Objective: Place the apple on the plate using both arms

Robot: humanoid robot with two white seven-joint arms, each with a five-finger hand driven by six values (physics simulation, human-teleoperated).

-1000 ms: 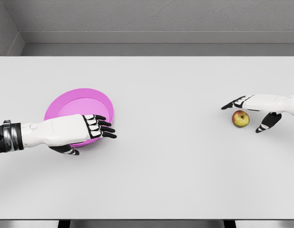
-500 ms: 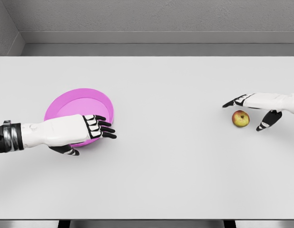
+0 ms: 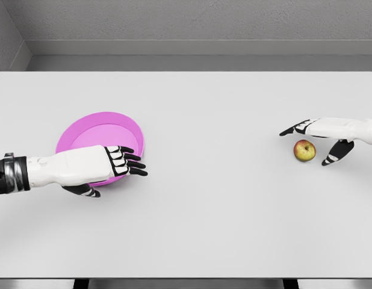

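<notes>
A small red-yellow apple (image 3: 304, 150) lies on the white table (image 3: 210, 120) at the right. My right hand (image 3: 312, 141) hovers around it, open, its fingers (image 3: 292, 129) reaching past the apple's far side and the thumb (image 3: 331, 158) on its right; no contact is visible. At the left lies a pink plate (image 3: 93, 135). My left hand (image 3: 108, 171) sits at the plate's near rim, fingers (image 3: 130, 162) extended over the edge and thumb (image 3: 85, 191) beneath; whether it grips the rim is unclear.
A grey wall runs behind the table's far edge. The table's front edge (image 3: 186, 278) lies near the bottom of the picture.
My right hand has barely moved. The left hand, plate and apple have not moved.
</notes>
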